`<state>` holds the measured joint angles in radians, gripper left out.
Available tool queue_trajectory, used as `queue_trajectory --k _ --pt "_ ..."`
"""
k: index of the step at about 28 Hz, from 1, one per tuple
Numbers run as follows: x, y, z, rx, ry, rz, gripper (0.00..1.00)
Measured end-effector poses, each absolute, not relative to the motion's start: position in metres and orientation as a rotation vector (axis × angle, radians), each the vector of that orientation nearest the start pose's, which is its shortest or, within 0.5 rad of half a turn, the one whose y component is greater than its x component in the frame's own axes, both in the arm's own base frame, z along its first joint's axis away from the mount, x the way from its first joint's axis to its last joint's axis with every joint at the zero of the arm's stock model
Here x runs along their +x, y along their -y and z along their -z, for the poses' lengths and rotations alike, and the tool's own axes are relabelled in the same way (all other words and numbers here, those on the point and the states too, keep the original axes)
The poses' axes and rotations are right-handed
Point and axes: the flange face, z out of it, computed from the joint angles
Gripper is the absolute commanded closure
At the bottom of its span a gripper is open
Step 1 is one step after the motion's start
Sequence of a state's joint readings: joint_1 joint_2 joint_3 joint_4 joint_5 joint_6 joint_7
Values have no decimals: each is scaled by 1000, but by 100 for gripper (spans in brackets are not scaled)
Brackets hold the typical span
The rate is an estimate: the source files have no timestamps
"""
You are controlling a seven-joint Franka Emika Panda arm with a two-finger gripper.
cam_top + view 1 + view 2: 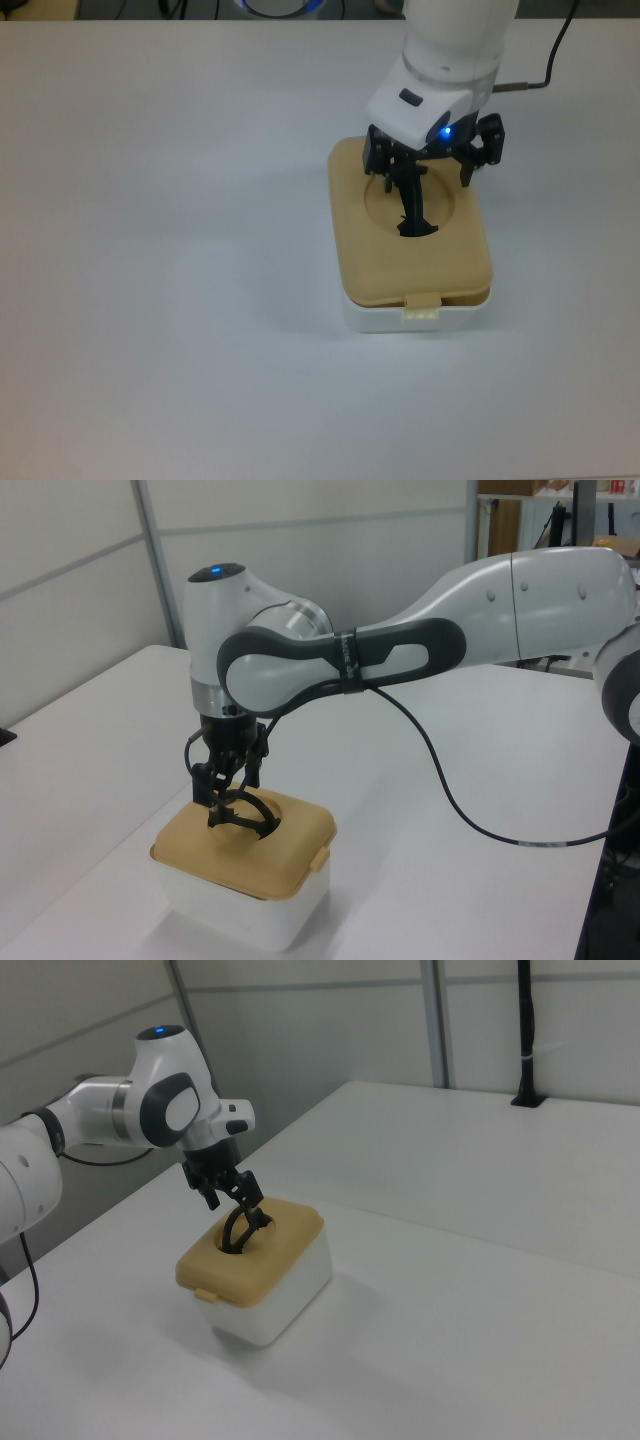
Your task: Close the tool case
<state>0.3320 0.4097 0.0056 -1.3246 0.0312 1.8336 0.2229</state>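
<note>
One arm, one box, and the job looks pretty much wrapped up. The tool case (410,314) sits on the white tabletop (160,250), right of centre in the top view, and its tan lid (410,262) is already lying flat on the white base, with the small tab at the front edge lined up over the base's tab. In the left view the lid (245,853) looks level all round, no obvious gap, so I'd guess it's seated, though I can't tell if the tab has actually clicked.

The jaws (432,160) hang just above the round recess in the lid, spread apart and gripping nothing. The black handle (413,212) stands up in that recess, rising between the fingers, and in the right view a fingertip still seems to touch it. Makes sense: the handle is the only easy thing to grab on a smooth lid, so that's why the arm is parked right over it.

If anything's left, probably a press down near the tab to be sure it latches
</note>
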Motion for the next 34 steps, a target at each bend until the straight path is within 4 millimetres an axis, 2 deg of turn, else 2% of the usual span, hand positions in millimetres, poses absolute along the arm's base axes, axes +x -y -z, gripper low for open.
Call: queue_trajectory --k 12,17,27,34 --pt "625 -215 -561 -3092 156 84 0" --pt "620 -207 -575 -3100 147 100 0" --pt "611 -177 -598 -3116 89 70 0" --pt "615 -153 -601 -3126 31 69 0"
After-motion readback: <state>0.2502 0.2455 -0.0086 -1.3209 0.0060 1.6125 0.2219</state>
